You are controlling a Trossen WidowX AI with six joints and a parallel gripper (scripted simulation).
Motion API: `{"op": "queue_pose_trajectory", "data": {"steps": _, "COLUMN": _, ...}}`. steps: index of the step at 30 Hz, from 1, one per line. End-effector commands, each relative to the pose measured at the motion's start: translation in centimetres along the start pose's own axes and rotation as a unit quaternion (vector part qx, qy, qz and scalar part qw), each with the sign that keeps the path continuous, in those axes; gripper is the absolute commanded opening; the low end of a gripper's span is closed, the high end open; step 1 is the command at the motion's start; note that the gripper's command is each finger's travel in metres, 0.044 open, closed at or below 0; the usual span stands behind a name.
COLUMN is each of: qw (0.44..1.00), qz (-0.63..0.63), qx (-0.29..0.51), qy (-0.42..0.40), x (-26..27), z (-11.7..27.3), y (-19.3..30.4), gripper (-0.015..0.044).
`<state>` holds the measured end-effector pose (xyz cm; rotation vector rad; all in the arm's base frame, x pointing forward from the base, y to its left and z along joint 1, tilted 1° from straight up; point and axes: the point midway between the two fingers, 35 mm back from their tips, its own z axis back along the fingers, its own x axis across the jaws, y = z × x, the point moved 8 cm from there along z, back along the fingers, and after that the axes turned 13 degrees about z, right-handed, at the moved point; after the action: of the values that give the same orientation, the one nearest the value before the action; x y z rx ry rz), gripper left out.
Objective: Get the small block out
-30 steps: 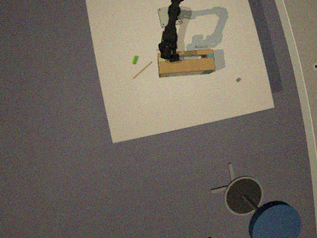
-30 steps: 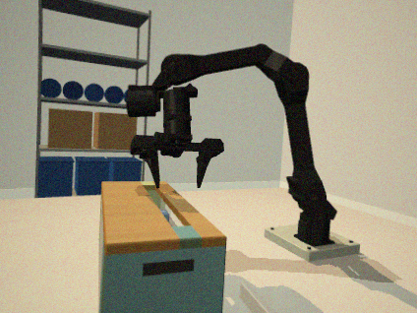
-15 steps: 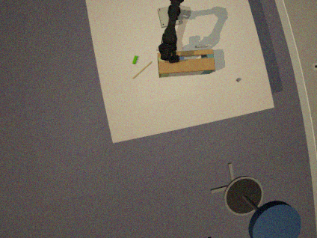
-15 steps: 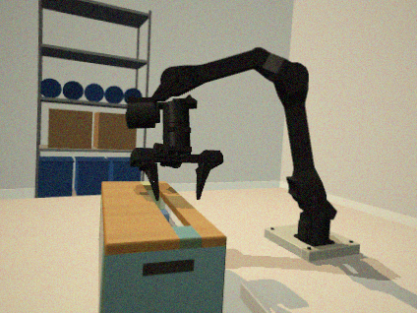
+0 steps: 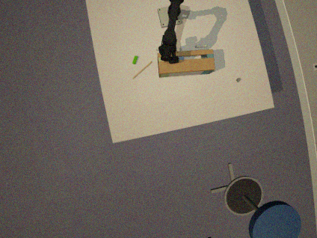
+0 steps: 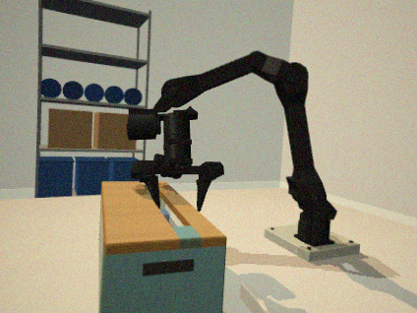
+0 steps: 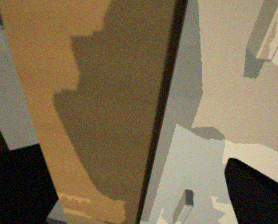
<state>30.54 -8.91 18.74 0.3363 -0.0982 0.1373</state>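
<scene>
The box (image 5: 194, 65) (image 6: 133, 219) has a wooden top with a long slot, and a teal end wall with a dark opening. A small blue patch (image 5: 182, 58) (image 6: 166, 216), apparently the block, shows inside through the slot; its exact place on the shelf is unclear. My gripper (image 5: 170, 56) (image 6: 179, 210) (image 7: 156, 153) points down, open and empty, at the box's rear top strip (image 7: 120, 100). One finger is at the slot, its tip hidden by the strip in the wrist view. The other finger is behind the box.
A green piece (image 5: 135, 60) and a thin tan stick (image 5: 143, 69) lie left of the box in the top view. A small grey object (image 5: 238, 79) lies to its right. A pale bar (image 5: 201, 46) (image 6: 252, 298) lies behind the box, towards the arm's base plate (image 5: 163, 18) (image 6: 334, 252).
</scene>
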Motion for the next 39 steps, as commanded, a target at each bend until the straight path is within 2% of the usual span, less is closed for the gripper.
{"op": "queue_pose_trajectory", "data": {"steps": 1, "qw": 1.0, "qz": -0.001, "qx": 0.002, "qy": -0.001, "x": -0.1, "z": -0.7, "y": -0.1, "gripper": 0.04}}
{"op": "queue_pose_trajectory", "data": {"steps": 39, "qw": 1.0, "qz": 0.0, "qx": 0.004, "qy": -0.001, "x": 1.7, "z": -3.1, "y": 7.4, "gripper": 0.04}}
